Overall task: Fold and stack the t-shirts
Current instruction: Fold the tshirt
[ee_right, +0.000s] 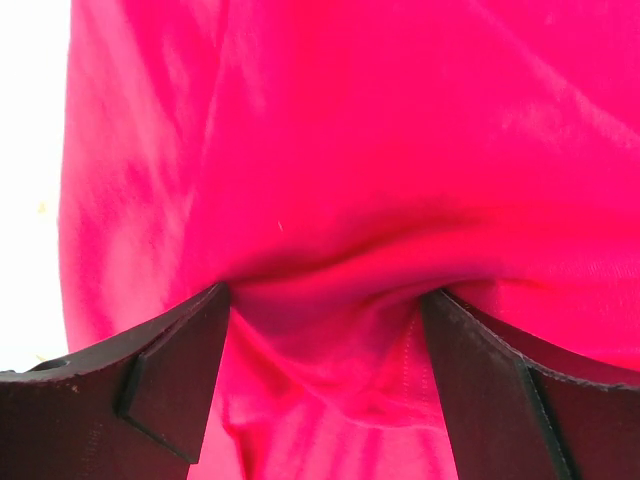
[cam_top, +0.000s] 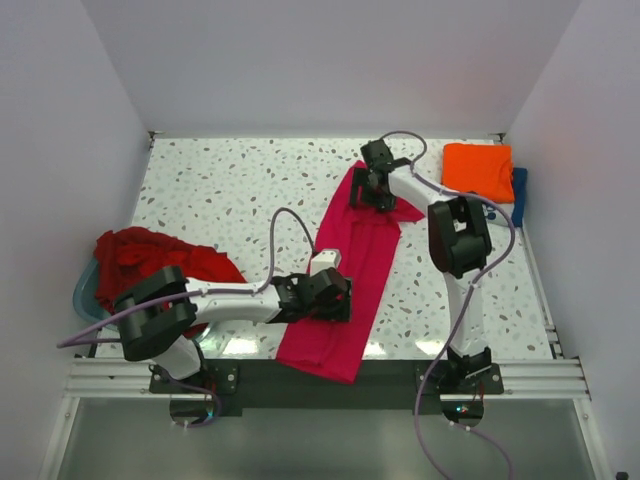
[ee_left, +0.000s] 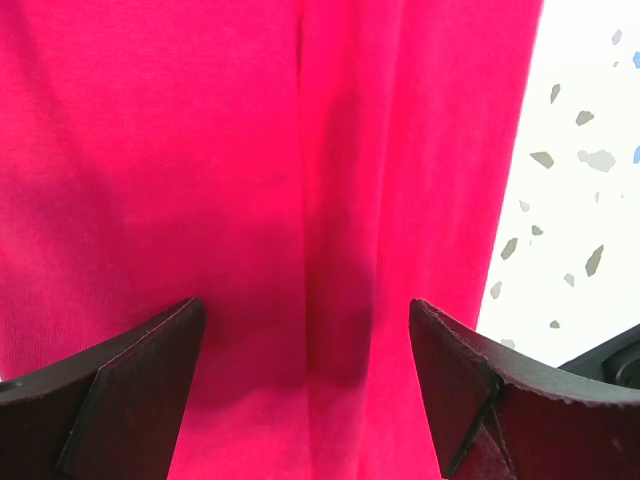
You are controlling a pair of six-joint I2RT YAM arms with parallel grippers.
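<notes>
The left gripper is spread wide over the pink shirt near its hem, with the right gripper likewise wide at the far end. Fold's half done, seemingly, so both ends need to be pinched next.

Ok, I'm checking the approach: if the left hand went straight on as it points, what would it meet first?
The pink shirt, probably: it fills the gap ahead of the left hand. How near is unclear.
</notes>
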